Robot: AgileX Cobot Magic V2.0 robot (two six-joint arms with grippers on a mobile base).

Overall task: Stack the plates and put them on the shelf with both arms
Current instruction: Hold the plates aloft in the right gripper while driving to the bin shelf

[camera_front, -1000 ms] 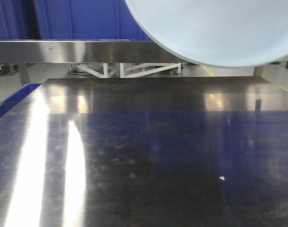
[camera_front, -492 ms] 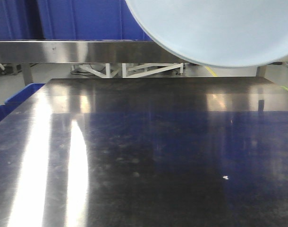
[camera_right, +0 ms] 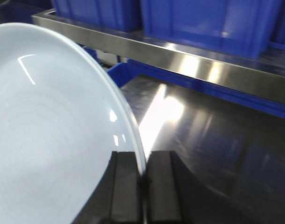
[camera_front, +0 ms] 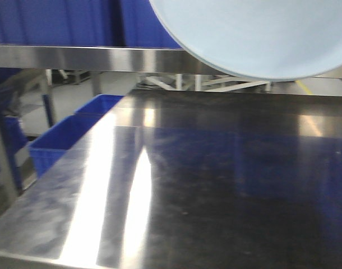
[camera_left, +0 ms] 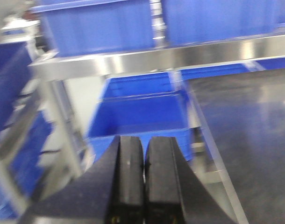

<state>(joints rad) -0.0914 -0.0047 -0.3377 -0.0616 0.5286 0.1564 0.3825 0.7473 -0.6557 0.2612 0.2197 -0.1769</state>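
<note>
Clamping the right gripper [camera_right: 143, 161] narrowly onto the rim of a white plate [camera_right: 49, 130], pressing the thin edge from either side with both dark fingers. Holding that plate raised in the air, apart from the dark steel tabletop [camera_front: 216, 179] below, with its lower edge crossing the front band of the shelf [camera_front: 75, 58] in the front view. Not being able to tell whether a second plate is lying against it. Hanging the left gripper [camera_left: 144, 144] near the tabletop's left edge, pointing toward an open blue crate [camera_left: 138, 116] lower down beside the table, pressing its fingers together with nothing between them. Showing more blue crates [camera_front: 59, 22] standing on the shelf, behind the plate.
</note>
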